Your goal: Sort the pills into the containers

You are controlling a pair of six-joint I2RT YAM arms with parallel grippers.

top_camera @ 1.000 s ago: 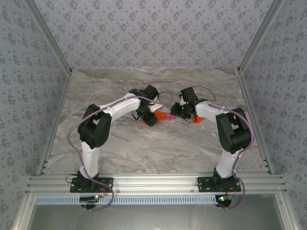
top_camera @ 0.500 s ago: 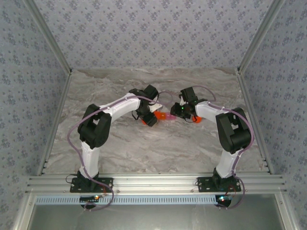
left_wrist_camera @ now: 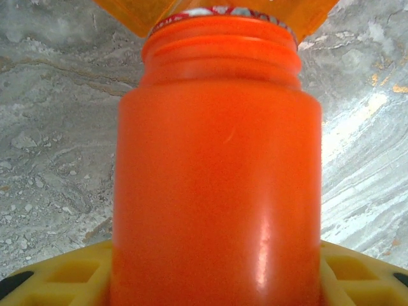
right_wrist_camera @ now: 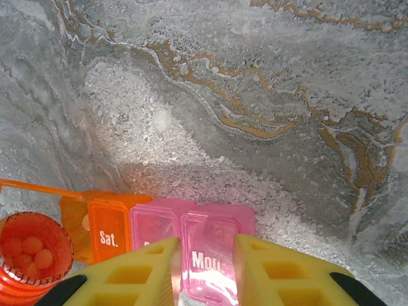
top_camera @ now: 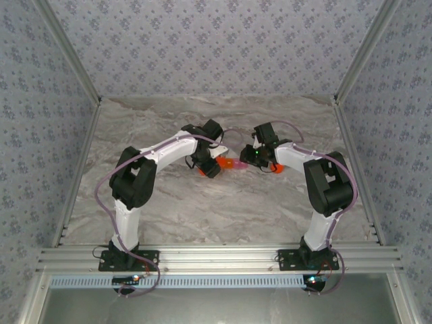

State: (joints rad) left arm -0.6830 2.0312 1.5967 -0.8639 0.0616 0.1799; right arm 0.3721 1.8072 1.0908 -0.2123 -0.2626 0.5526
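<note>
Unmoved since a second ago. Gripped in half-spread left jaws: orange bottle (left_wrist_camera: 217,172), mouth beside pill box (right_wrist_camera: 159,231) on worktop (right_wrist_camera: 255,95). Pinched in narrow right jaws: its pink cell. Light, thin, slippery plastic; best held gently across cell walls.

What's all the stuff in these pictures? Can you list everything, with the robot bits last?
orange bottle: one, orange, open, held by the left arm, mouth next to the pill box.
pills: several, round, looking orange, inside the bottle.
pill box: one, orange half marked Sat., pink half marked Mon., on the table.
small orange thing: one, on the table right of the pill box; too small to tell what.
table: one, grey marble look.
walls: grey-blue, flowery, around the table.
left arm, right arm: two, white and black.
left gripper: yellow jaws shut on the bottle.
right gripper: yellow jaws shut on the pink half.
</note>
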